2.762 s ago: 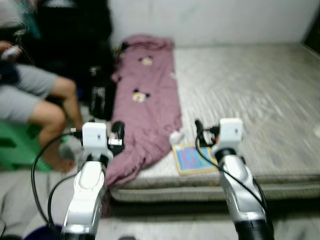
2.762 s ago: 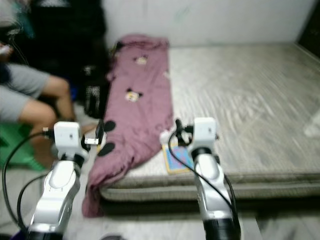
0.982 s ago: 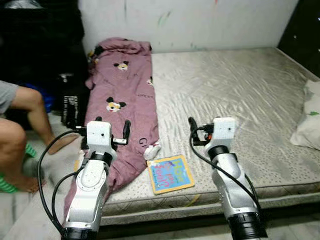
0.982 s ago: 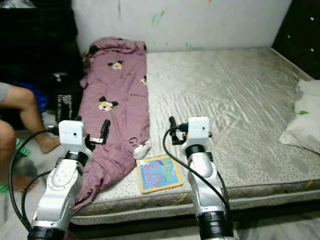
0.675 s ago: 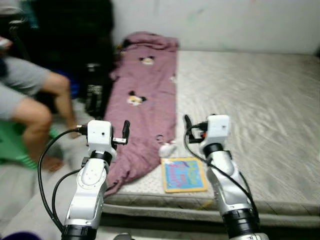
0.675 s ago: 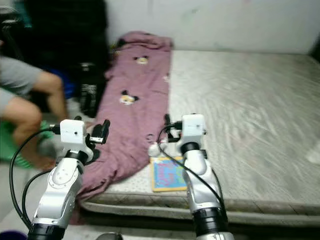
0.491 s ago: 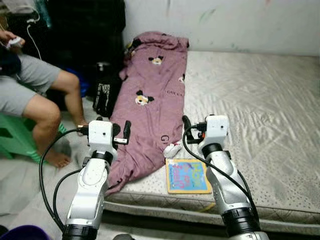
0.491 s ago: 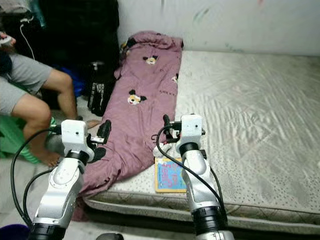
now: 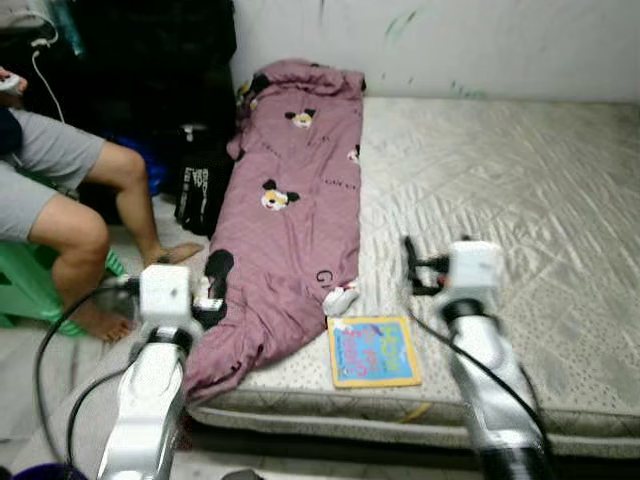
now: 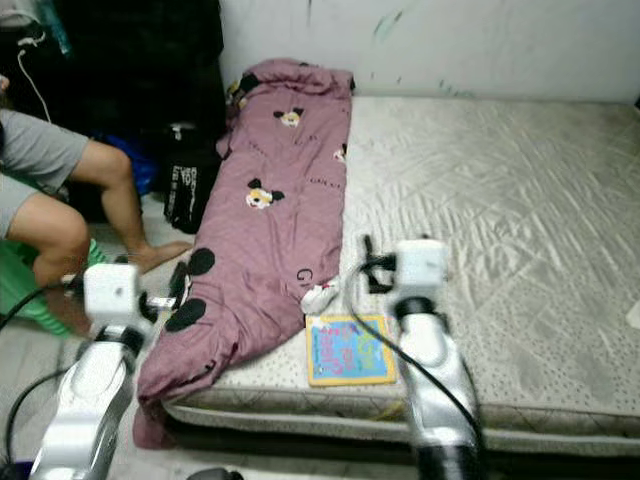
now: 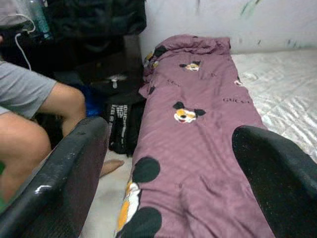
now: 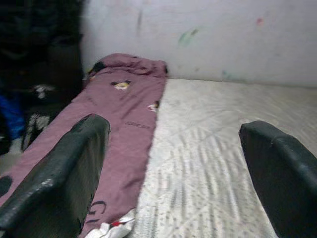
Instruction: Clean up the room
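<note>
While both arms are held out in front, the left gripper (image 11: 168, 163) has its two black fingers (image 11: 59, 173) spread wide apart with nothing between them, up over the low end of the blanket (image 9: 290, 230). The right gripper (image 12: 173, 163) is spread wide too and holds nothing, and it is over the bed (image 9: 520, 200). That blanket is purple with mouse pictures on it. It lies in a long strip down the left side of the bed, and its low end hangs off the edge near the floor (image 9: 40, 400). A book (image 9: 372, 351) with a bright cover lies flat near the front edge of the bed, just beside the blanket. A small white sock (image 9: 341, 298) sits at the blanket's edge, right above the book. A black bag (image 9: 203, 180) stands on the floor beside the bed. A person sits on a green stool (image 9: 35, 285) to the left, with a bare leg (image 9: 85, 250) and foot on the floor. A white wall (image 9: 480, 45) with small paint marks is behind the bed.
</note>
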Robot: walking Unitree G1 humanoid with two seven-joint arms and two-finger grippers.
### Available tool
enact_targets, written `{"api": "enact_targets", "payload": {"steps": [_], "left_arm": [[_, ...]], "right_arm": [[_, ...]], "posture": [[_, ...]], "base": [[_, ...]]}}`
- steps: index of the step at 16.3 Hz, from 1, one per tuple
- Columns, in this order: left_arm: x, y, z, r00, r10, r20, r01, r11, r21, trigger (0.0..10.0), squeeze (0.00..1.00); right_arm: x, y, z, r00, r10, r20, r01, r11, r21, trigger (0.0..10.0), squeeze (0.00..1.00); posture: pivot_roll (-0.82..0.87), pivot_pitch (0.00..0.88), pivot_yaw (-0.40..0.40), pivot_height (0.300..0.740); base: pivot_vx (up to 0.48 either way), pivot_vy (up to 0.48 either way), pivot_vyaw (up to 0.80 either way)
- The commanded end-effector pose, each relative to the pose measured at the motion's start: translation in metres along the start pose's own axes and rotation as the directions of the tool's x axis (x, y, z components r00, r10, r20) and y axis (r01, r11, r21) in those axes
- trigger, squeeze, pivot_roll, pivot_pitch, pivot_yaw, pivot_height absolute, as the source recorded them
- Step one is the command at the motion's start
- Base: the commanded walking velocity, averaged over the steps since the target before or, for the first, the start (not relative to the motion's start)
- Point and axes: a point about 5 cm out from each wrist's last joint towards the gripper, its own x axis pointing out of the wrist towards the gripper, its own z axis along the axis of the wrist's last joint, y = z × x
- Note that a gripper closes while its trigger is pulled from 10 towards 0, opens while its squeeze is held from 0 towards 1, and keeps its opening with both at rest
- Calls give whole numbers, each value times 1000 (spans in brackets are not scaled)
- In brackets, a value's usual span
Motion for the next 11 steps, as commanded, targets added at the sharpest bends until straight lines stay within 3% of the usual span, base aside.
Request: {"api": "enact_targets", "payload": {"steps": [1,3,6,11], "left_arm": [[-1,2,6,1000,-1,26,1,1000,10,10000,0],[0,-1,6,999,-22,26,22,1000,12,10000,0],[7,-10,12,998,-42,37,42,999,10,10000,0],[6,-11,11,998,-58,28,59,998,-7,10000,0]], "right_arm": [[-4,-7,9,999,4,39,-3,1000,-24,10000,0],[-11,-7,4,999,37,5,-37,999,7,10000,0],[-6,1,2,999,45,-1,-45,999,-19,10000,0],[-8,0,3,999,50,-16,-50,999,1,10000,0]], "posture": [[20,0,-9,740],[12,0,-9,740],[10,0,-3,740],[8,0,-5,740]], "base": [[0,0,0],[0,0,0],[0,0,0],[0,0,0]]}}
